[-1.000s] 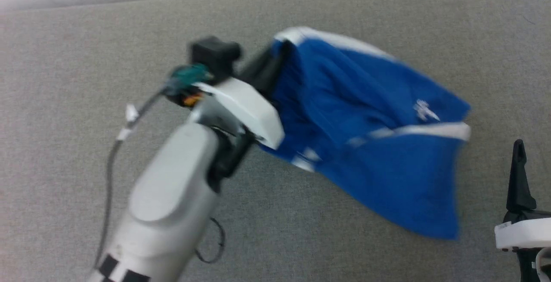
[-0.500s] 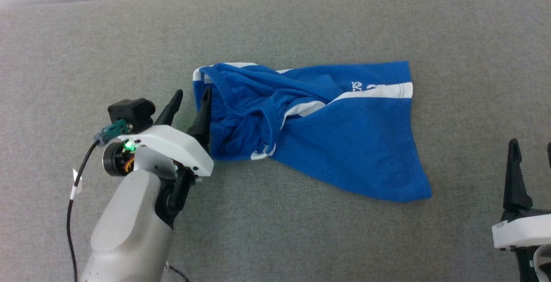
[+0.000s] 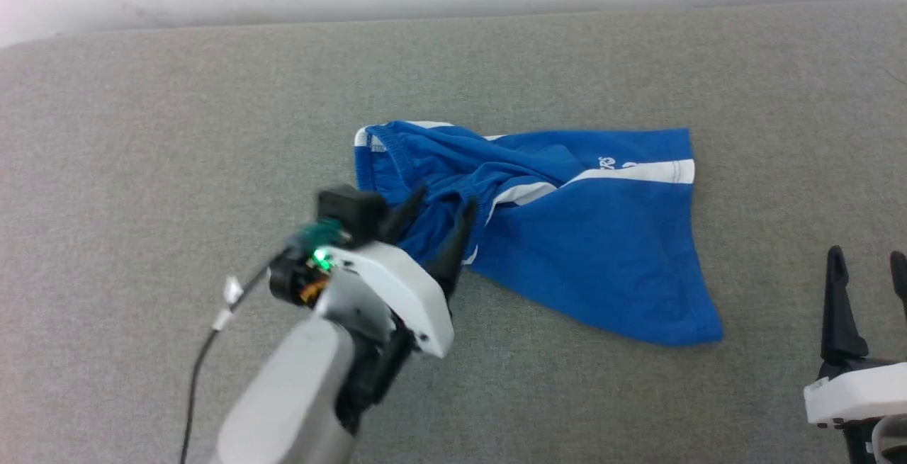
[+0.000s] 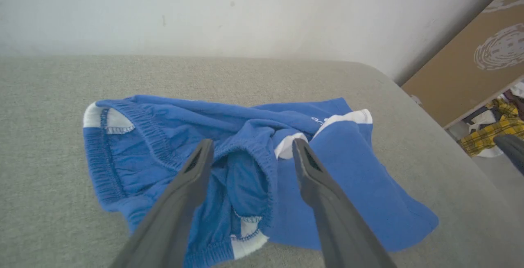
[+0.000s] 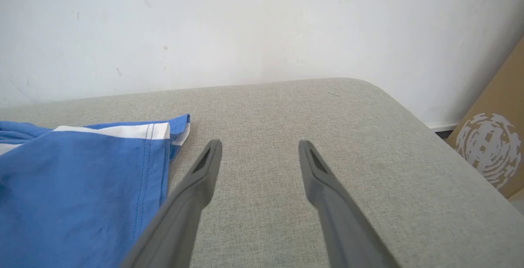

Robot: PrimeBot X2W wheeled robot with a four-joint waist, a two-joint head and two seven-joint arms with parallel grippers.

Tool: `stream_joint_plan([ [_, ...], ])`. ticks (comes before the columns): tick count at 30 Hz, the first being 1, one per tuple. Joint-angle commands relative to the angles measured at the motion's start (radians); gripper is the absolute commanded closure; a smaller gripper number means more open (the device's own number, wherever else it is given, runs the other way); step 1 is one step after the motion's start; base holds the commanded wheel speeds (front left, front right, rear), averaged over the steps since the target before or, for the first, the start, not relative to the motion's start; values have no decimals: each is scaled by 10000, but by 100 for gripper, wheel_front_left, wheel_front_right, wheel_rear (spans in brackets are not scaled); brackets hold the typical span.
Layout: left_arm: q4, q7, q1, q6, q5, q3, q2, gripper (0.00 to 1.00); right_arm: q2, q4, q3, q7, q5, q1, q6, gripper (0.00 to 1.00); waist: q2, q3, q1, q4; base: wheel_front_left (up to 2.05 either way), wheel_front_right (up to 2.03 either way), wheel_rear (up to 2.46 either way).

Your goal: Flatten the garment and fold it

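- The shorts (image 3: 602, 251) lie crumpled on the grey table (image 3: 177, 131); waistband end is bunched, leg end flatter.
- Your left gripper (image 3: 441, 202) is spread wide over the bunched waistband, gripping nothing.
- Your right gripper (image 3: 868, 257) is parted too, empty, well apart from the hem.
- Step: flattening, no fold yet.
- Next: pinch the turned-over waistband and pull it out straight; the right gripper probably should pin the hem.

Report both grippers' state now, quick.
Left gripper: open, jaws straddling the bunched garment, nothing gripped.
Right gripper: open, empty.
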Motion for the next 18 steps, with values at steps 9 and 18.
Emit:
stream_joint_plan([
  [9,716,769,80,444,452,-645,-180,0,7,121,131,-74,180,-204,-9,0,0,390,2,-188,0,0,0],
  [18,731,458,-107,198,-148,-271,-319,100,7,398,134,-225,254,-315,-9,0,0,396,2,-214,0,0,0],
])
